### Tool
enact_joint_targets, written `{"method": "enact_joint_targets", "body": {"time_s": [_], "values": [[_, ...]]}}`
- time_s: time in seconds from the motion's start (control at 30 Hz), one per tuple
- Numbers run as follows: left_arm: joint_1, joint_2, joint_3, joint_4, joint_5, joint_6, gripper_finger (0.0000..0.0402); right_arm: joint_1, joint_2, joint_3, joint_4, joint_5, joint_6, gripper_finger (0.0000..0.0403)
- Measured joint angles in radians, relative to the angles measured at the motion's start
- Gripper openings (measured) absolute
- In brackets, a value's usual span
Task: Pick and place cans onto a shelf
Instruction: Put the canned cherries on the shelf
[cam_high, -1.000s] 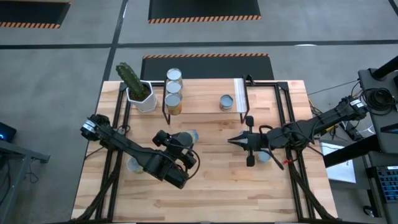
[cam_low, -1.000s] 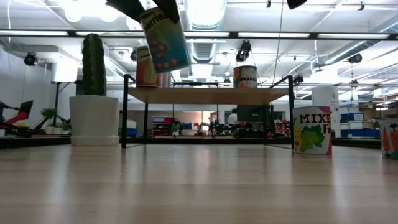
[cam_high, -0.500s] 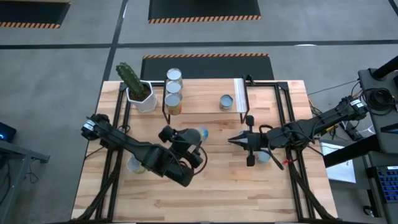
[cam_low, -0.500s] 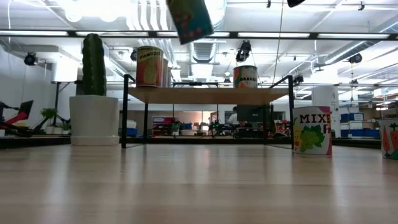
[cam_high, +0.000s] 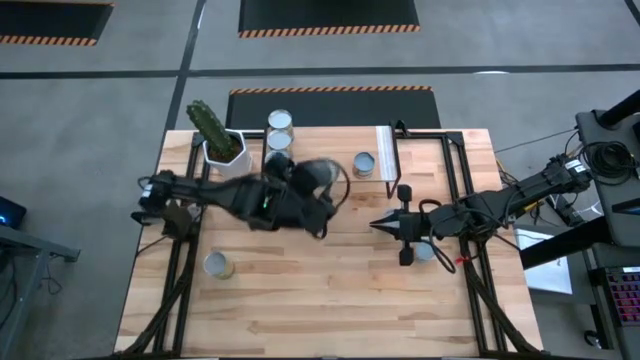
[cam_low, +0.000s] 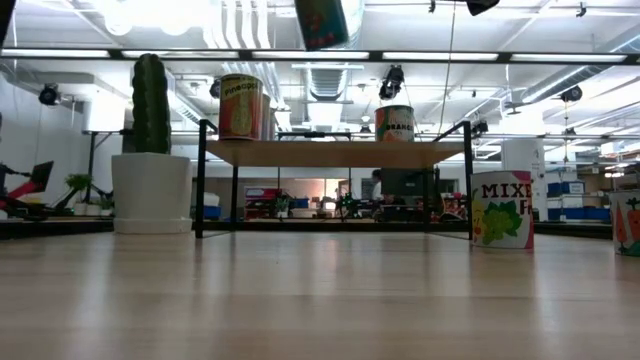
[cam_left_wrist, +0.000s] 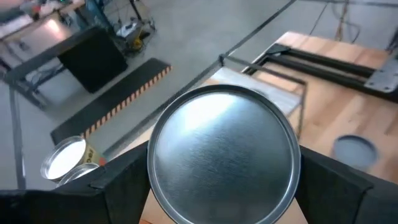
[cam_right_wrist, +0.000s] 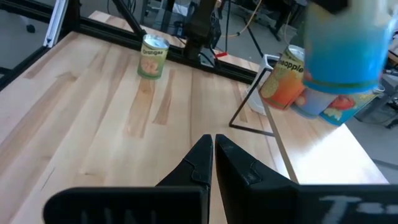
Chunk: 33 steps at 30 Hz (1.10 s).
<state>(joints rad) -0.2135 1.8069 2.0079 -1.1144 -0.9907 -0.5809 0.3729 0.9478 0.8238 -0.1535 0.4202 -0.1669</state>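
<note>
The left end effector (cam_left_wrist: 224, 186) grips a rigid, probably slippery silver-topped tin can (cam_left_wrist: 222, 154) by its sides, above the low wooden wire-framed shelf (cam_high: 320, 165). The right end effector (cam_right_wrist: 211, 144), fingers closed and empty, waits beside that shelf.

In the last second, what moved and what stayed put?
The left gripper, shut on a can, swung from mid-table toward the shelf and carried it higher. The right gripper, the shelved cans and the cactus pot stayed put.
</note>
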Motion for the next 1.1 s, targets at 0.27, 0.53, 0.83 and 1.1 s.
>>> {"method": "enact_joint_targets", "body": {"time_s": [0.27,0.53,0.83,1.1], "values": [[0.241,0.006,-0.001,-0.004,0.298,0.021,0.0313,0.0,-0.005,0.0,-0.027,0.0,0.018,0.0009],[0.318,0.006,-0.012,0.004,0.365,-0.036,0.0313,0.0,-0.006,0.0,-0.053,0.0,0.028,0.0009],[0.327,0.067,-0.024,0.051,0.363,-0.05,0.0315,0.0,-0.006,0.0,-0.057,0.0,0.029,0.0009],[0.356,0.112,-0.015,0.051,0.359,-0.035,0.0326,0.0,-0.007,0.0,-0.067,0.0,0.039,0.0009]]}}
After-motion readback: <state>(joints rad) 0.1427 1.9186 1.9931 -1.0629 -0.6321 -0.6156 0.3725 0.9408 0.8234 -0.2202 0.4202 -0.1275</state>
